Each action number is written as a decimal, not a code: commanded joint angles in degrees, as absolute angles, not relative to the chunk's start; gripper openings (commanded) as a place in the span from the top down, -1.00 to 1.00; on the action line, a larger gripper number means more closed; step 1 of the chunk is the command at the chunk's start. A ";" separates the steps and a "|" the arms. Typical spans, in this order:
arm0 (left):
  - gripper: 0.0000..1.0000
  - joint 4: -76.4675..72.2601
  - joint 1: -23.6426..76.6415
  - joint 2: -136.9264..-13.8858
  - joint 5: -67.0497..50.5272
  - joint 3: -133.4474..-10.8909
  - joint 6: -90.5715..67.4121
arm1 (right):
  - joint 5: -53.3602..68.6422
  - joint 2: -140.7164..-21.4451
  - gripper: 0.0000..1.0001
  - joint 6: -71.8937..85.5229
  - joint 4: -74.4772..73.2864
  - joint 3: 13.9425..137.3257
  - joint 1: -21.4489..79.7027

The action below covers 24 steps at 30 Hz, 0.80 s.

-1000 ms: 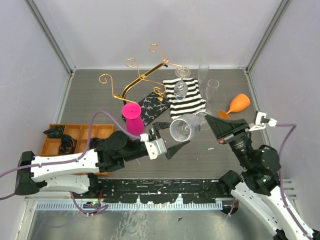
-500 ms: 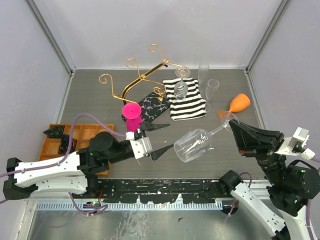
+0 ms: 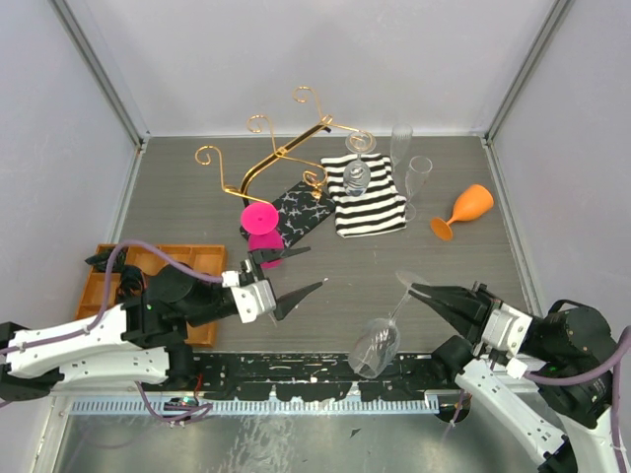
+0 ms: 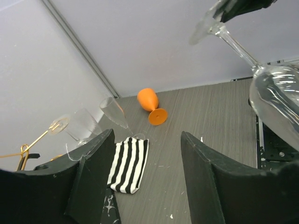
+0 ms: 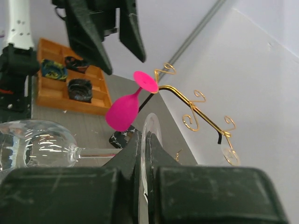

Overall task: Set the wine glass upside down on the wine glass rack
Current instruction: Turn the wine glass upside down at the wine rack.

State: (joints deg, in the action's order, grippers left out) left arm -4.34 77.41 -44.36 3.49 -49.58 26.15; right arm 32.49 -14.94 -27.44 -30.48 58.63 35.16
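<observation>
My right gripper is shut on the round foot of the clear wine glass, and the jaws pinch the foot's edge. The glass hangs tilted near the table's front edge, bowl lowest and out to the side. The wine glass rack, gold wire with scroll hooks on a black marbled base, stands at the back centre, far from the glass. A pink glass hangs upside down on it. My left gripper is open and empty, left of the clear glass.
A black-and-white striped cloth lies right of the rack with a clear glass over it. Two tall flutes stand and a tipped orange glass lies at the back right. An orange tray with dark items sits front left.
The right arm has pulled the clear glass back toward the near edge and swung its bowl downward. The left gripper has drawn away to the left, still open.
</observation>
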 commanded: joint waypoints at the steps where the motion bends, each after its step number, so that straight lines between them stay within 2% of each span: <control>1: -0.29 -3.73 77.59 -44.51 0.61 -49.35 30.35 | 43.08 -15.89 0.99 -35.67 -30.28 59.94 35.33; 6: -0.19 -8.38 77.55 -48.07 -4.22 -49.42 35.60 | 49.36 -18.14 0.99 -35.93 -27.96 58.67 35.31; 13: 0.06 -6.42 77.53 -54.71 -12.08 -54.95 38.09 | 53.60 -20.48 0.99 -36.83 -25.64 57.34 35.28; 24: 0.04 -7.59 77.61 -58.83 -15.97 -57.63 38.45 | 57.78 -22.10 0.99 -37.19 -25.74 56.60 35.32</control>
State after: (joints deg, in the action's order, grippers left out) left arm -6.13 77.41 -58.54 -12.40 -55.33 37.74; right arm 55.68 -20.99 -37.08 -30.33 55.94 35.16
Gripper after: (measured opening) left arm 0.480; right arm 0.067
